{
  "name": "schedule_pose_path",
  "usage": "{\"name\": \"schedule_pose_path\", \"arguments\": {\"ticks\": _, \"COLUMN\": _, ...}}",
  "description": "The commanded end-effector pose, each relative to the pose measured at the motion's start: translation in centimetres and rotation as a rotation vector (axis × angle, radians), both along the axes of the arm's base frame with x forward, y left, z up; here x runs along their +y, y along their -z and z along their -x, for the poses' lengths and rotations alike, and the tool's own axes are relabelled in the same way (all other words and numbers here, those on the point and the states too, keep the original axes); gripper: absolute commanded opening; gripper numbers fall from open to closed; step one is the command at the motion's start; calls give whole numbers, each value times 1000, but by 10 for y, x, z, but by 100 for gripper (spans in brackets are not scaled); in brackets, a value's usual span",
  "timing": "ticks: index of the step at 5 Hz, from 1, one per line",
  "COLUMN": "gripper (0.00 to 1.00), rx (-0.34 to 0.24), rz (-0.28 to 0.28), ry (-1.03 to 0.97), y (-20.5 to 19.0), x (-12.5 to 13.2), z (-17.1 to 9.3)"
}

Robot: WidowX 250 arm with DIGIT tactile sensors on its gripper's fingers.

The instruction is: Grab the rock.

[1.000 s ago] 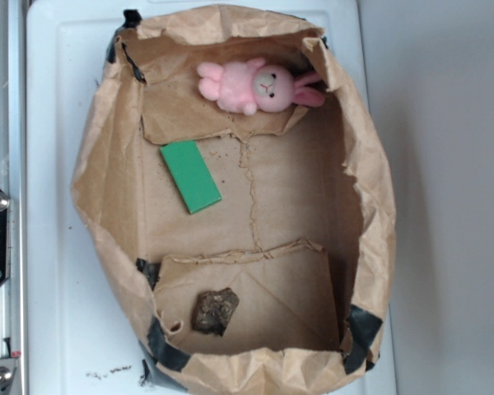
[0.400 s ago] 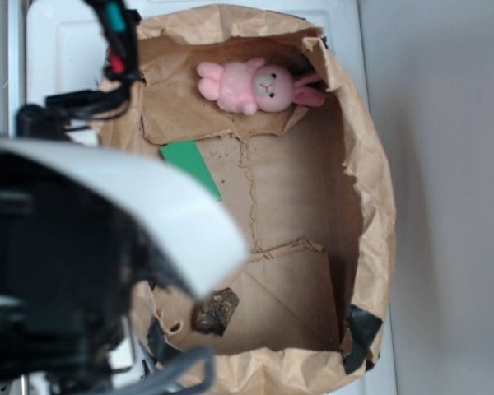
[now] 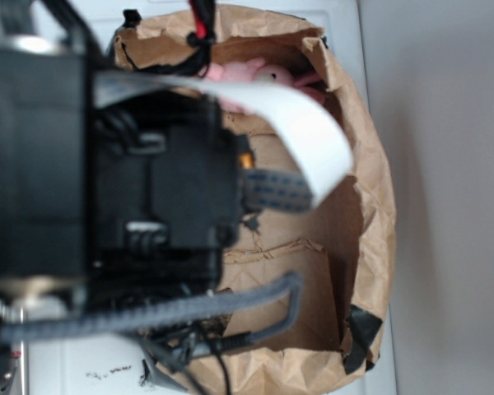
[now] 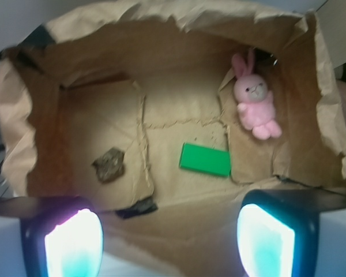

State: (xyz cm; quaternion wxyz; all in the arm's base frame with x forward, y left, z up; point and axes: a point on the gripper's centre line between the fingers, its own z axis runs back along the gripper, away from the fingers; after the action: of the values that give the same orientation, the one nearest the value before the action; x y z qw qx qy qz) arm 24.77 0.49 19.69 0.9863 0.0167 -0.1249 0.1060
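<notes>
In the wrist view the rock [image 4: 109, 164], a small rough brown-grey lump, lies on the paper floor of the bag at the left. My gripper [image 4: 169, 242] hangs high above the bag's near edge, open, with nothing between its two glowing pads [image 4: 74, 242]. The rock is ahead of the left pad and well apart from it. In the exterior view my black arm [image 3: 148, 206] covers the left half of the bag and hides the rock.
A crumpled brown paper bag [image 4: 161, 17] with tall walls encloses everything. Inside it, a flat green block [image 4: 205, 159] lies at the centre. A pink plush bunny [image 4: 255, 101] rests at the far right; its head [image 3: 267, 74] peeks out in the exterior view.
My arm has swung in from the left and now sits over the bag. It covers the green block and the rock in the exterior view. The objects have not moved.
</notes>
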Motion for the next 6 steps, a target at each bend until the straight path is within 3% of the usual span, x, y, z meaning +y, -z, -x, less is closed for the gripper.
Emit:
{"name": "schedule_pose_path", "arguments": {"ticks": 1, "gripper": 100, "rx": 4, "rz": -59, "ry": -83, "y": 19, "x": 20, "z": -21}}
{"name": "schedule_pose_path", "arguments": {"ticks": 3, "gripper": 100, "rx": -56, "rz": -26, "ry": 37, "y": 51, "x": 19, "z": -29}}
{"name": "schedule_pose_path", "arguments": {"ticks": 4, "gripper": 100, "rx": -55, "rz": 4, "ry": -82, "y": 74, "x": 3, "z": -9}}
{"name": "schedule_pose_path", "arguments": {"ticks": 5, "gripper": 100, "rx": -42, "rz": 69, "ry": -59, "y": 83, "x": -17, "z": -2}}
{"name": "schedule_pose_path", "arguments": {"ticks": 6, "gripper": 100, "rx": -42, "rz": 69, "ry": -59, "y": 83, "x": -17, "z": -2}}
